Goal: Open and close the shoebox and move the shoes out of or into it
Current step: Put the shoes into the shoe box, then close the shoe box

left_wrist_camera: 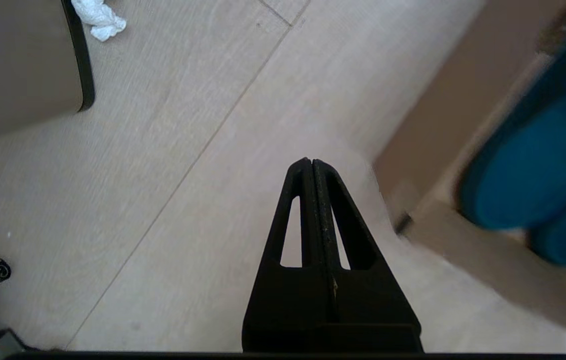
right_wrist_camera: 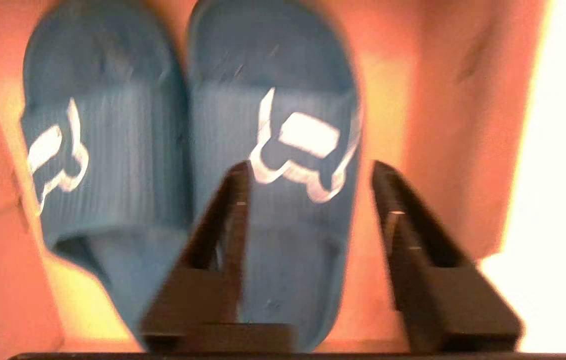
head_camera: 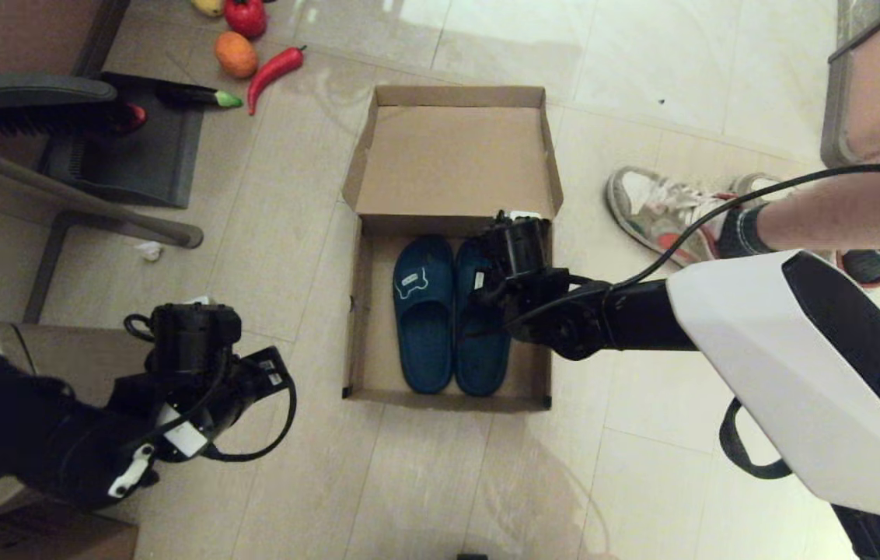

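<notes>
The brown shoebox [head_camera: 357,311] stands open on the floor, its lid [head_camera: 452,155] folded back on the far side. Both teal shoes lie side by side inside: one [head_camera: 423,327] on the left, the other [head_camera: 480,362] on the right. My right gripper [right_wrist_camera: 310,167] hangs open in the box over the right-hand shoe [right_wrist_camera: 288,240]; its fingers stand on either side of the strap with the pale bone outline. Whether they touch the shoe I cannot tell. My left gripper [left_wrist_camera: 311,161] is shut on nothing, over bare floor left of the box [left_wrist_camera: 438,120].
A person's white-and-orange sneakers [head_camera: 658,206] stand right of the box. Toy vegetables [head_camera: 235,54] lie at the far left beside a dark dustpan [head_camera: 137,148] and a brush [head_camera: 28,101]. A crumpled paper [head_camera: 149,250] lies near a metal frame leg [head_camera: 75,202].
</notes>
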